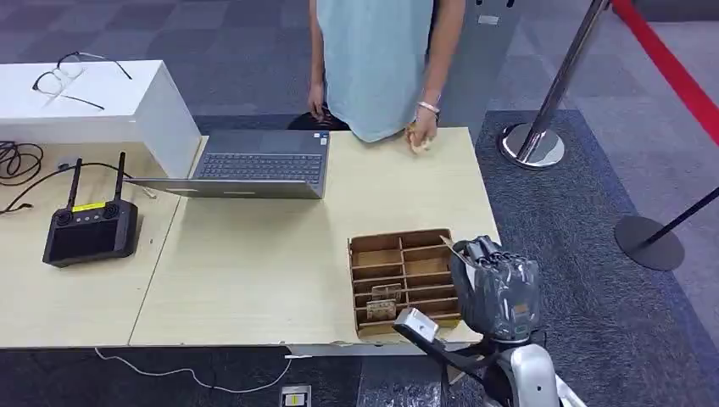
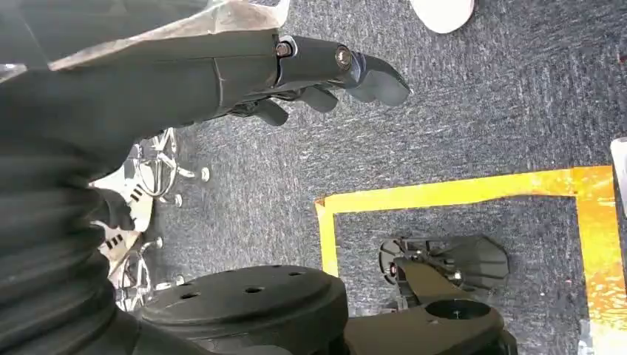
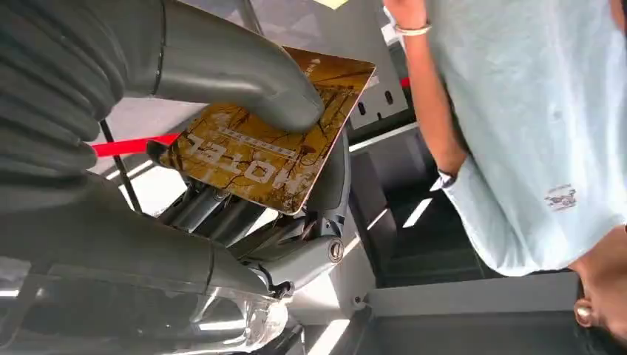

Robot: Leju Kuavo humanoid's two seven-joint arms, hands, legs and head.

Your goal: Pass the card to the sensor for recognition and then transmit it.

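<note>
Beside the tray [image 1: 398,271], right hand [image 1: 496,284] pinches the card [image 3: 266,151]; left hand [image 2: 325,74] loosely open.

The card [image 3: 266,151] that I pinch in my right hand [image 3: 222,148] bears the word "HOTEL" in pale letters on its golden-brown face. I can read nothing else.
</note>
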